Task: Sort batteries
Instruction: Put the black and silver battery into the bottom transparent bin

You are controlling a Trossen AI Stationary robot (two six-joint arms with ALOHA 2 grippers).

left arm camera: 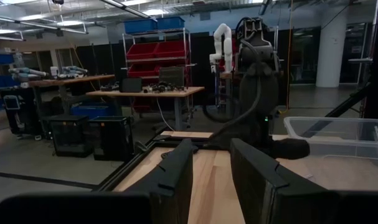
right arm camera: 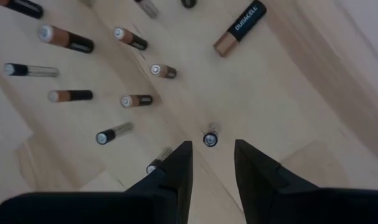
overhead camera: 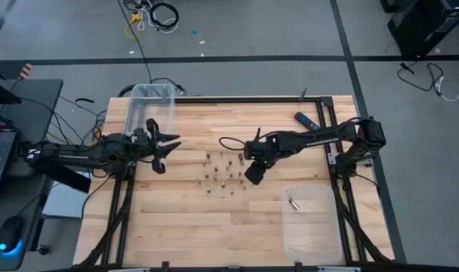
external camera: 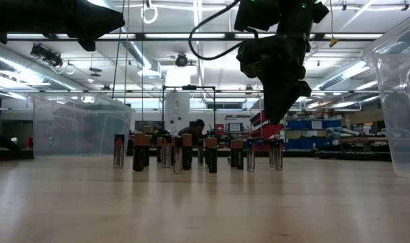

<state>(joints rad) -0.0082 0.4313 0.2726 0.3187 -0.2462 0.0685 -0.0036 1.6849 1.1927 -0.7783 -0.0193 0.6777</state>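
Note:
Several small batteries [overhead camera: 221, 170] stand upright on their ends in a loose cluster at mid-table; in the low view the batteries [external camera: 191, 152] form a row, some copper-topped and dark, some silvery. My right gripper [overhead camera: 252, 177] hangs above the cluster's right side, pointing down, open. In its wrist view the right gripper [right arm camera: 212, 152] hovers just short of one upright battery [right arm camera: 210, 138], not touching it. One battery [overhead camera: 295, 202] lies in the clear bin near the right. My left gripper [overhead camera: 169, 143] waits open, raised, left of the cluster.
A clear bin [overhead camera: 312, 223] sits at the table's near right, and another clear bin [overhead camera: 150, 106] at the far left corner. A black-and-blue remote-like bar [overhead camera: 306, 121] lies at the far right. Bare wood stretches along the near edge.

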